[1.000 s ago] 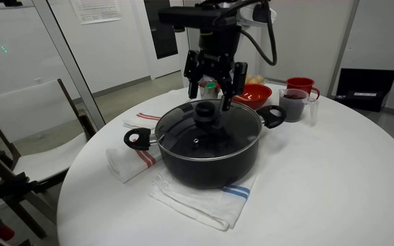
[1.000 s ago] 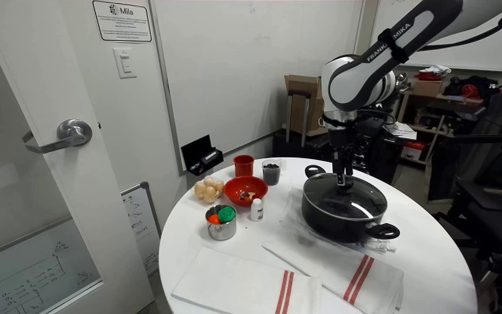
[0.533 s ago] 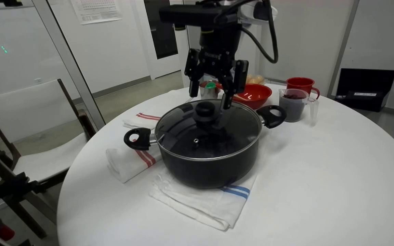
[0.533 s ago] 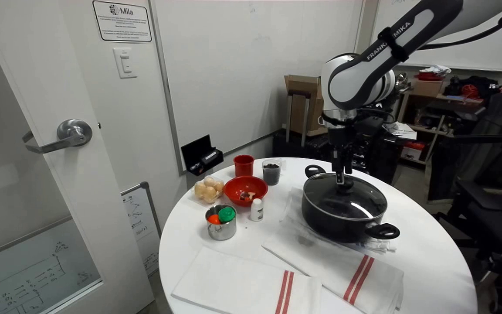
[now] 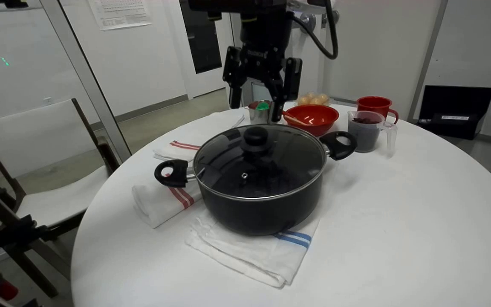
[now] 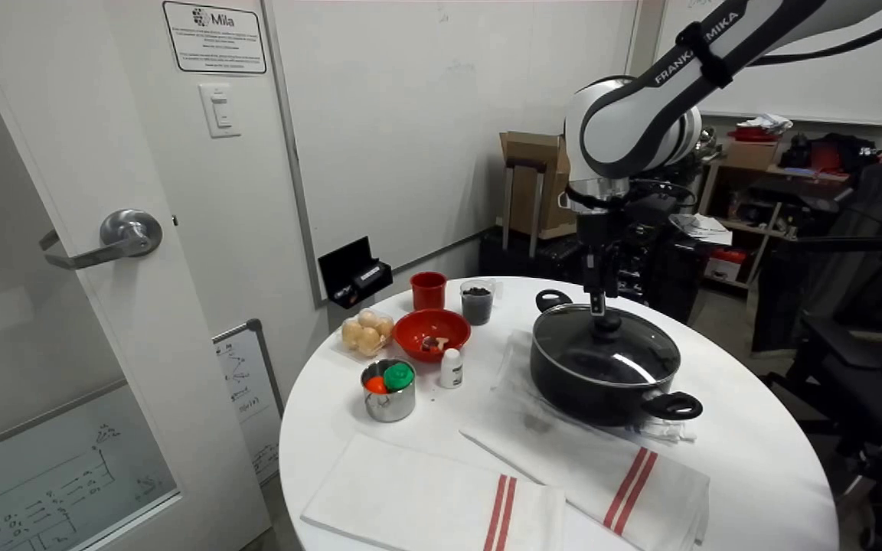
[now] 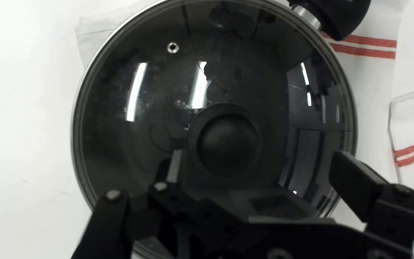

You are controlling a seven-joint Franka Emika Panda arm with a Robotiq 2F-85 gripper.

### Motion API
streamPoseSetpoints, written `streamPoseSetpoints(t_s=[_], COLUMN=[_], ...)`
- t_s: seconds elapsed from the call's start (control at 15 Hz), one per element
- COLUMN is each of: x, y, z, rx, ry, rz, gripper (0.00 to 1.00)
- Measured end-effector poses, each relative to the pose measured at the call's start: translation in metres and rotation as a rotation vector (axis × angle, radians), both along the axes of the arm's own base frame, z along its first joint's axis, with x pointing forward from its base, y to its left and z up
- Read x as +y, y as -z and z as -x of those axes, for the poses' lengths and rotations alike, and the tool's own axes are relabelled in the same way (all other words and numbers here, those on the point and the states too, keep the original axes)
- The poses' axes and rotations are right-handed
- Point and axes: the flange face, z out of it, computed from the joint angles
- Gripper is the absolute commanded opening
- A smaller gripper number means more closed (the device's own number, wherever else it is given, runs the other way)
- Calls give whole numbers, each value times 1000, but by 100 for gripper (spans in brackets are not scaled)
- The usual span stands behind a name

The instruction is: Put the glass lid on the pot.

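One black pot [image 5: 262, 215] stands on one blue-striped towel [image 5: 249, 260], its two side handles [image 5: 180, 173] pointing out to opposite sides. We see one glass lid [image 5: 260, 166] resting evenly on top of the pot, with one black knob [image 7: 228, 144] and one small metal ring [image 7: 173, 47]. Above the lid hangs one gripper [image 5: 255, 113], its two fingers [image 5: 235, 98] released and spread apart. On the table [image 5: 420, 204] we count two red-striped towels [image 6: 426, 490]. In both exterior views we find one red bowl [image 6: 413, 330], one red mug [image 6: 429, 292], one clear jug [image 5: 365, 140] of dark contents and one metal cup [image 6: 390, 407]. In an exterior view we make out one orange item [image 6: 375, 385] and one green item [image 6: 399, 375] in that cup, and one white bottle [image 6: 452, 370] just beside the bowl. The pale round things [image 6: 368, 337] near the bowl overlap too much for us to count.
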Motion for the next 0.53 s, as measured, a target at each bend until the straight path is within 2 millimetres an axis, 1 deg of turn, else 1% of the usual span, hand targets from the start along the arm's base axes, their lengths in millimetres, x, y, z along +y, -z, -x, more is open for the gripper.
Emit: streamPoseSetpoints(t_s=[0.53], x=[46], y=[-28], z=[18], rx=[-5], ry=[-64], rz=[-16], gripper=[100])
